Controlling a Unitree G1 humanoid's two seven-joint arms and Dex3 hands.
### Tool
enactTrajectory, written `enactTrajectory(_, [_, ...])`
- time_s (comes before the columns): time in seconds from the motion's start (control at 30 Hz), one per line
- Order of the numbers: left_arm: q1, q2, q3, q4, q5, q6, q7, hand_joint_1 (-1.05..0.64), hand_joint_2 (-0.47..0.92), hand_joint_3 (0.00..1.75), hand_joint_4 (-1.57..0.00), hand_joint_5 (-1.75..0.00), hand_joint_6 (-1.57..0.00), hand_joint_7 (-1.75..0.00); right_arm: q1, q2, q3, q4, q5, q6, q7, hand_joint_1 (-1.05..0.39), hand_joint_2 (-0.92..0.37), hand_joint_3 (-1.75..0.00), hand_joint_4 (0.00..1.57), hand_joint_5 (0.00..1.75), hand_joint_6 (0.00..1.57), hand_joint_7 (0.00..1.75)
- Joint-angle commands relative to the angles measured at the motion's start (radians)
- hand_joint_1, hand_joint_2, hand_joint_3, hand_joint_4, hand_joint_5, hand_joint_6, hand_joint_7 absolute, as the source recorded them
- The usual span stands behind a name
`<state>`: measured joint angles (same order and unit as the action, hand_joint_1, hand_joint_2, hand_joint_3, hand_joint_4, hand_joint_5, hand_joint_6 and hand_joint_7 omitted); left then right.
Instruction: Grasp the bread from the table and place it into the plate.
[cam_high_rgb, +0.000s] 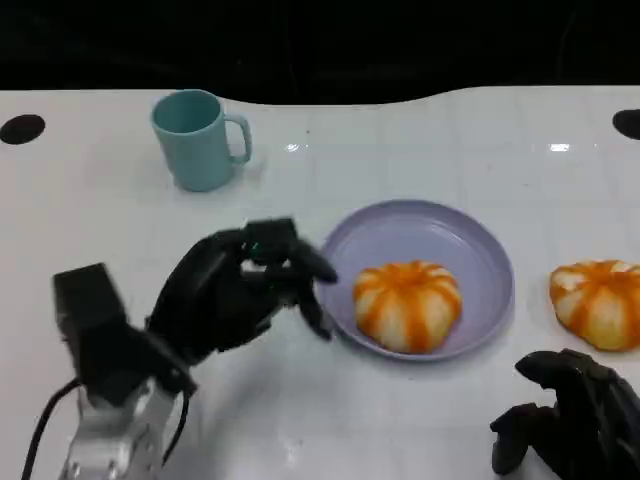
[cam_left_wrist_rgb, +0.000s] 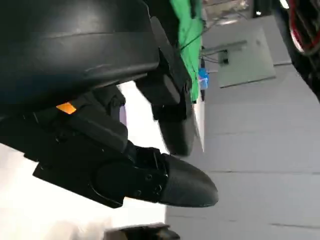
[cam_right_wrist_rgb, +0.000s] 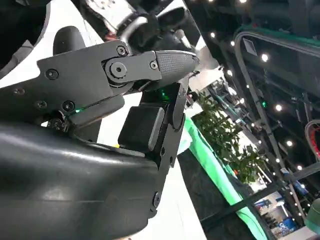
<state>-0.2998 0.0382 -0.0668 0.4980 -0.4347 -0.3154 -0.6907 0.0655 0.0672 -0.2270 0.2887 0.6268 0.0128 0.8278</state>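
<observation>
In the head view the right hand (cam_high_rgb: 575, 420) sits nearest, at the lower right corner of the frame, its dark fingers curled inward over the white table (cam_high_rgb: 400, 420) with nothing between them. In the right wrist view the same hand (cam_right_wrist_rgb: 150, 80) shows a textured fingertip pad folded across the palm, and nothing is held there.

The left hand (cam_high_rgb: 245, 285) lies at the lower left to centre of the head view, on its silver forearm (cam_high_rgb: 110, 440). Its fingers (cam_high_rgb: 310, 270) are loosely bent and apart, their tips just beside the left rim of the plate (cam_high_rgb: 480, 245); whether they touch the rim cannot be told. The hand holds nothing. The left wrist view shows the left hand (cam_left_wrist_rgb: 150, 165) with fingers apart and empty.

One bread (cam_high_rgb: 407, 305), orange-striped and round, lies inside the lavender plate at centre right. A second bread (cam_high_rgb: 597, 302) rests on the table at the right edge, well apart from the plate, just above the right hand.

A teal mug (cam_high_rgb: 195, 138) stands upright at upper left.

No brand, label or writing can be read on any of these.
</observation>
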Motion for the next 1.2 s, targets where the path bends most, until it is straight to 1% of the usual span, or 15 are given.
enactTrajectory(0.03, [0.106, 0.004, 0.052, -0.116, -0.113, 0.174, -0.057, -1.05, 0.90, 0.02, -1.24, -1.20, -1.37, -0.65, 0.019, -0.012, -0.003, -0.027, 0.008, 0.019, -0.019, -0.58, -0.92, -0.31, 1.57, 0.60, 1.57, 0.21])
enactTrajectory(0.07, [0.119, -0.001, 0.063, -0.125, -0.135, 0.200, -0.069, -1.05, 0.88, 0.01, -1.25, -1.20, -1.39, -0.65, 0.021, -0.013, -0.002, -0.030, 0.008, 0.021, -0.020, -0.58, -0.92, -0.31, 1.57, 0.60, 1.57, 0.22])
enactTrajectory(0.17, [0.149, -0.015, 0.101, -0.123, -0.194, 0.261, -0.116, -1.05, 0.85, 0.00, -1.35, -1.11, -1.44, -0.63, 0.029, -0.014, 0.000, -0.045, 0.008, 0.028, -0.024, -0.58, -0.92, -0.30, 1.57, 0.59, 1.57, 0.20])
enactTrajectory(0.2, [0.156, -0.020, 0.112, -0.121, -0.209, 0.280, -0.129, -1.05, 0.83, 0.01, -1.40, -1.05, -1.50, -0.54, 0.032, -0.014, 0.001, -0.053, 0.008, 0.033, -0.028, -0.58, -0.92, -0.29, 1.57, 0.60, 1.57, 0.20])
enactTrajectory(0.23, [0.162, -0.026, 0.126, -0.117, -0.236, 0.314, -0.148, -1.05, 0.83, 0.01, -1.42, -1.02, -1.52, -0.50, 0.035, -0.015, 0.002, -0.061, 0.010, 0.041, -0.031, -0.58, -0.92, -0.29, 1.57, 0.60, 1.57, 0.20])
enactTrajectory(0.27, [0.167, -0.031, 0.138, -0.112, -0.254, 0.337, -0.163, -1.05, 0.81, 0.01, -1.46, -0.97, -1.55, -0.41, 0.037, -0.016, 0.002, -0.065, 0.011, 0.046, -0.031, -0.58, -0.92, -0.28, 1.57, 0.60, 1.57, 0.21])
enactTrajectory(0.33, [0.173, -0.037, 0.157, -0.102, -0.277, 0.381, -0.185, -1.05, 0.77, 0.01, -1.53, -0.89, -1.57, -0.32, 0.038, -0.017, 0.004, -0.069, 0.006, 0.044, -0.033, -0.59, -0.92, -0.27, 1.57, 0.61, 1.57, 0.22])
enactTrajectory(0.4, [0.183, -0.045, 0.173, -0.100, -0.287, 0.413, -0.190, -1.05, 0.76, 0.01, -1.56, -0.86, -1.57, -0.34, 0.038, -0.017, 0.004, -0.070, 0.004, 0.044, -0.035, -0.60, -0.92, -0.27, 1.57, 0.62, 1.57, 0.24])
enactTrajectory(0.47, [0.194, -0.053, 0.185, -0.103, -0.291, 0.437, -0.189, -1.05, 0.76, 0.01, -1.57, -0.87, -1.57, -0.37, 0.038, -0.017, 0.003, -0.072, 0.010, 0.053, -0.037, -0.60, -0.92, -0.27, 1.57, 0.62, 1.57, 0.24])
enactTrajectory(0.73, [0.199, -0.079, 0.233, -0.084, -0.292, 0.498, -0.196, -1.05, 0.72, 0.00, -1.56, -0.95, -1.57, -0.53, 0.034, -0.014, 0.002, -0.065, 0.003, 0.041, -0.035, -0.60, -0.92, -0.28, 1.57, 0.62, 1.57, 0.24])
enactTrajectory(0.87, [0.194, -0.071, 0.236, -0.075, -0.281, 0.523, -0.210, -1.05, 0.71, 0.00, -1.53, -1.03, -1.57, -0.64, 0.027, -0.013, 0.000, -0.049, 0.003, 0.030, -0.025, -0.60, -0.92, -0.30, 1.57, 0.61, 1.57, 0.22])
enactTrajectory(0.97, [0.187, -0.070, 0.241, -0.063, -0.280, 0.531, -0.223, -1.05, 0.71, 0.00, -1.52, -1.04, -1.57, -0.65, 0.021, -0.013, -0.001, -0.038, 0.005, 0.024, -0.021, -0.60, -0.92, -0.30, 1.57, 0.60, 1.57, 0.22])
enactTrajectory(1.03, [0.178, -0.069, 0.245, -0.048, -0.277, 0.530, -0.237, -1.05, 0.70, 0.00, -1.52, -1.03, -1.57, -0.60, 0.015, -0.014, -0.001, -0.031, 0.007, 0.030, -0.020, -0.61, -0.92, -0.28, 1.57, 0.61, 1.57, 0.22])
enactTrajectory(1.13, [0.170, -0.076, 0.250, -0.022, -0.262, 0.496, -0.260, -1.05, 0.72, 0.01, -1.51, -1.02, -1.57, -0.59, 0.010, -0.016, -0.003, -0.024, 0.011, 0.035, -0.018, -0.60, -0.92, -0.27, 1.57, 0.60, 1.57, 0.21])
enactTrajectory(1.2, [0.169, -0.078, 0.253, -0.018, -0.259, 0.496, -0.261, -1.05, 0.72, 0.01, -1.51, -1.02, -1.57, -0.59, 0.010, -0.015, -0.004, -0.023, 0.010, 0.035, -0.021, -0.59, -0.92, -0.26, 1.57, 0.60, 1.57, 0.21])
